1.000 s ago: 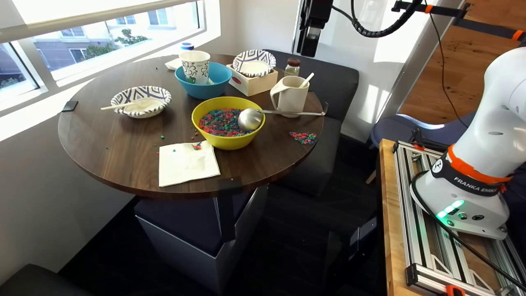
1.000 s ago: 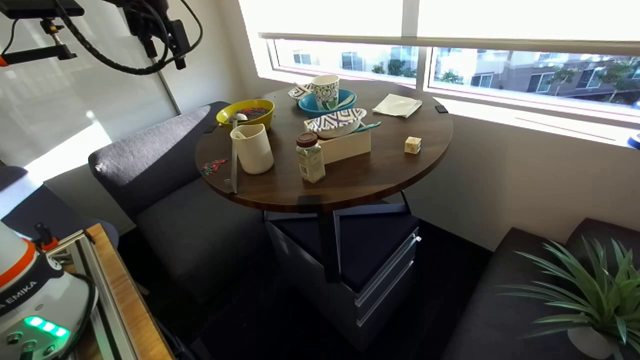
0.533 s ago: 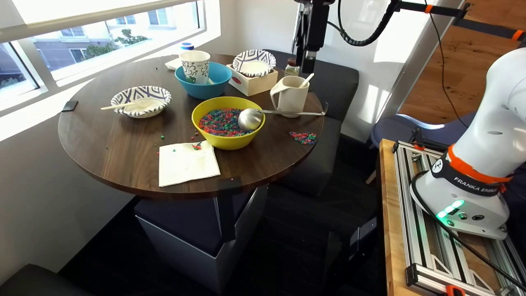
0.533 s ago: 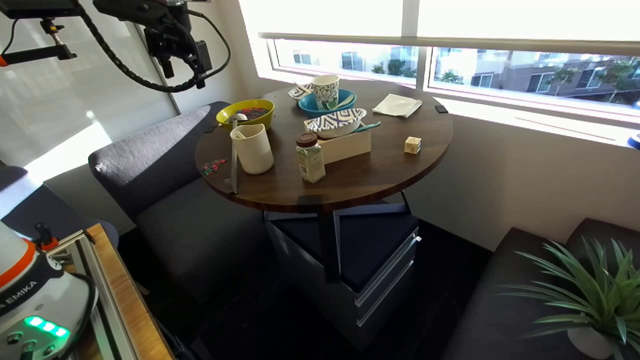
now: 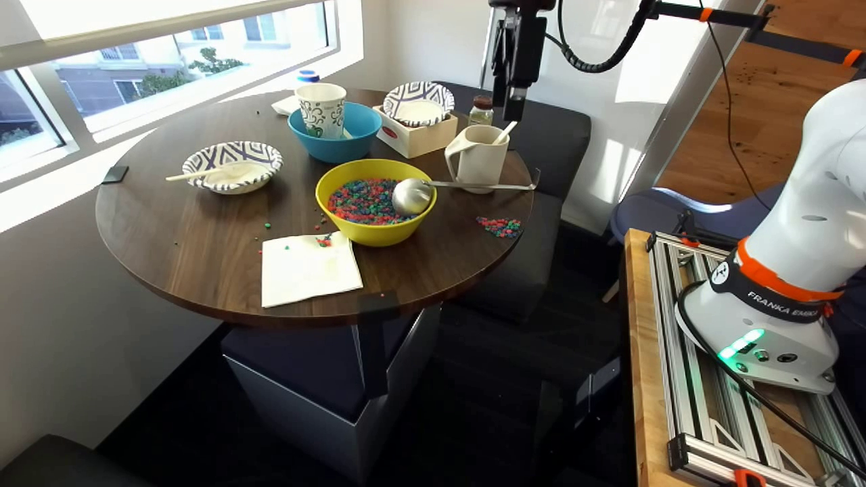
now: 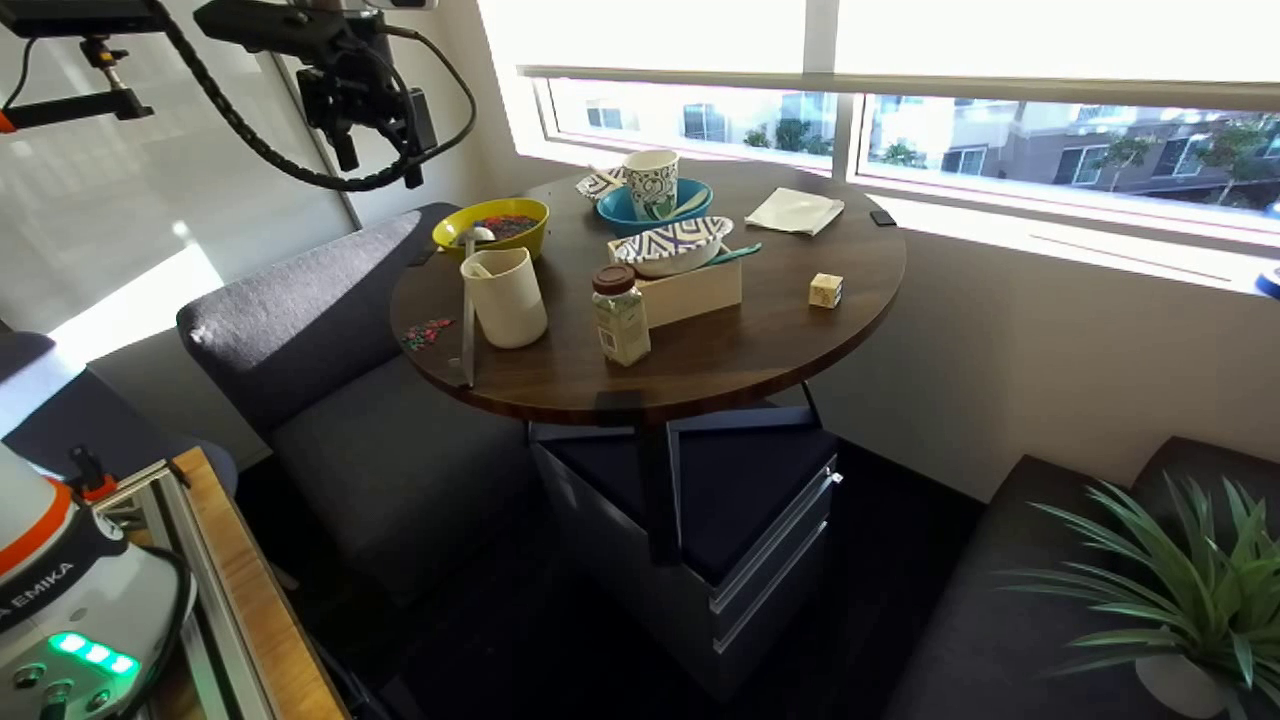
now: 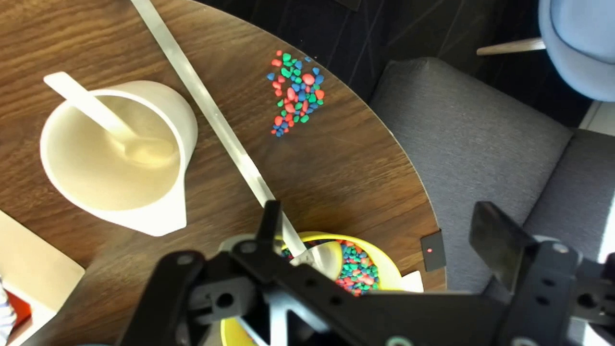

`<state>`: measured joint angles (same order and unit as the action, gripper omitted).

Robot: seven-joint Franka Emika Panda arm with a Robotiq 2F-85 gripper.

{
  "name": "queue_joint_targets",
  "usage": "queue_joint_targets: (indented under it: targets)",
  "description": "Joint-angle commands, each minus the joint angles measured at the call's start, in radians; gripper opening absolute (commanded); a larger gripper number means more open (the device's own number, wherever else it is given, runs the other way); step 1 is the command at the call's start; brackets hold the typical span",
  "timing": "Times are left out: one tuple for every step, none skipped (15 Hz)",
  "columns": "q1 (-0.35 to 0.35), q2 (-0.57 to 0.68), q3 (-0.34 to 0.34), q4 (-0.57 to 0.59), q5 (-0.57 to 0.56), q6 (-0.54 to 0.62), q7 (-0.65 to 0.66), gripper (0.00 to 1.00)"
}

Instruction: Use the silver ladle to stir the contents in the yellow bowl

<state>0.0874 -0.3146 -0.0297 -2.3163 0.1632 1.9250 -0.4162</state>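
The silver ladle (image 5: 411,197) rests with its round scoop in the yellow bowl (image 5: 375,235), and its handle extends over the rim past the mug. The handle also shows in an exterior view (image 6: 468,335) and in the wrist view (image 7: 206,103). The contents (image 5: 358,201), small red, blue and green pieces, lie in the bowl; they show in the wrist view (image 7: 358,269) too. My gripper (image 7: 378,216) is open and empty, its fingers wide apart. It hovers above the table near the mug and handle end in both exterior views (image 5: 511,108) (image 6: 382,168), apart from the ladle.
A cream mug (image 5: 484,162) with a pale spoon stands close beside the ladle handle. A spice jar (image 6: 622,320), a wooden box (image 6: 695,297), a blue bowl (image 5: 338,145) with a paper cup, and a patterned bowl (image 5: 233,166) are around. Loose pieces (image 7: 298,93) lie near the table edge.
My gripper has moved down toward the table, and to the right in an exterior view, and has turned somewhat. The ladle, bowl and other table objects have not moved.
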Motion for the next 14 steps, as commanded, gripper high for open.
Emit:
queue_joint_targets:
  targets:
    - [0.012,-0.108,-0.048,-0.109,0.022,0.039,-0.225,1.00]
    - [0.016,-0.120,-0.065,-0.128,0.033,0.045,-0.292,1.00]
    - [0.019,-0.130,-0.079,-0.147,0.042,0.049,-0.353,1.00]
    - [0.020,-0.135,-0.087,-0.165,0.052,0.053,-0.395,1.00]
    - [0.017,-0.136,-0.094,-0.188,0.057,0.073,-0.432,1.00]
    - [0.015,-0.139,-0.102,-0.206,0.068,0.084,-0.464,1.00]
    - [0.010,-0.130,-0.109,-0.214,0.082,0.084,-0.471,1.00]
    - [0.003,-0.120,-0.110,-0.216,0.087,0.077,-0.466,1.00]
    - [-0.002,-0.113,-0.096,-0.182,0.062,0.053,-0.440,1.00]
    - [-0.003,-0.112,-0.100,-0.192,0.065,0.053,-0.446,1.00]
    - [-0.004,-0.111,-0.103,-0.197,0.066,0.053,-0.449,1.00]
    - [-0.004,-0.112,-0.103,-0.199,0.067,0.053,-0.450,1.00]
    - [-0.004,-0.112,-0.103,-0.199,0.067,0.053,-0.450,1.00]
    - [-0.004,-0.112,-0.103,-0.199,0.068,0.053,-0.450,1.00]
